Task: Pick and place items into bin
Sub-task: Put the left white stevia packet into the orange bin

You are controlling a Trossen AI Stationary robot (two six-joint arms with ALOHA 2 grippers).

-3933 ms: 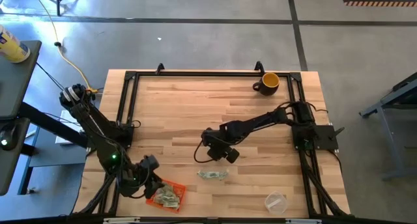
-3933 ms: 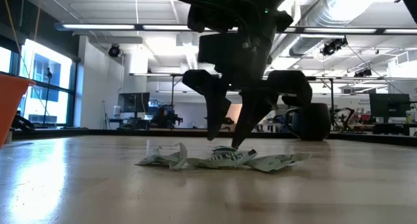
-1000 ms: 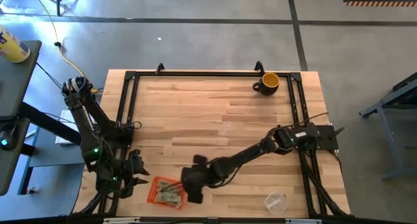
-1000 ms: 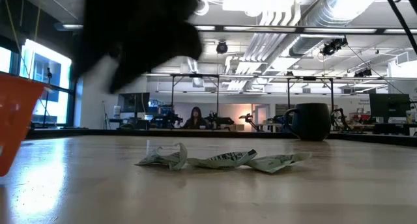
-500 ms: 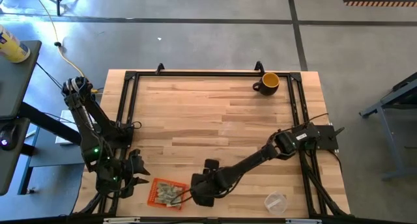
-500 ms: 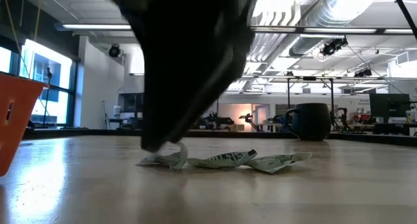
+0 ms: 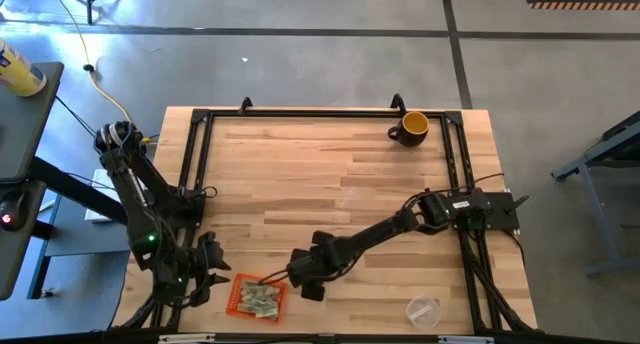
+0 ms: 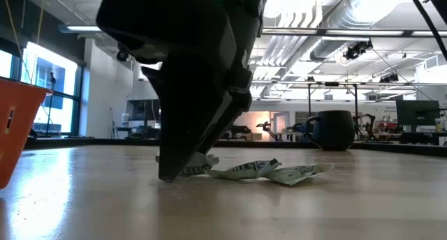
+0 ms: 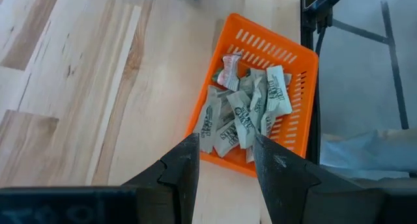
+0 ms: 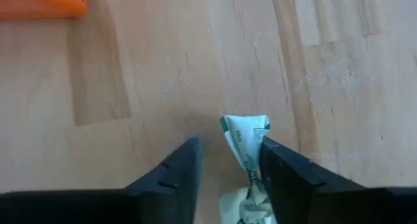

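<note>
Three crumpled pale green-and-white items (image 8: 265, 171) lie in a row on the wooden table. My right gripper (image 10: 229, 144) is down at the left end of that row (image 8: 171, 171), open, with one item (image 10: 244, 139) between its fingers. The orange bin (image 7: 240, 289) sits at the table's near left with several items (image 9: 244, 116) inside. My left gripper (image 9: 225, 142) hovers open just left of the bin (image 7: 205, 269), with nothing between its fingers. My right gripper comes steeply from above, its fingers on either side of the leftmost item's end (image 10: 246, 129). The paper lies against one finger (image 10: 277, 165), with a gap to the other. The item rests on the table.
A yellow-and-black mug (image 7: 413, 127) stands at the far right. A clear plastic cup (image 7: 423, 309) lies at the near right. A black frame rail (image 7: 200, 164) runs round the table's edges. Bare wood stretches across the middle and far side.
My right gripper has gone from beside the bin a little toward the table's right and down onto the left end of the row of items. The leftmost item has been nudged and stands changed in shape; the other two lie as before.
</note>
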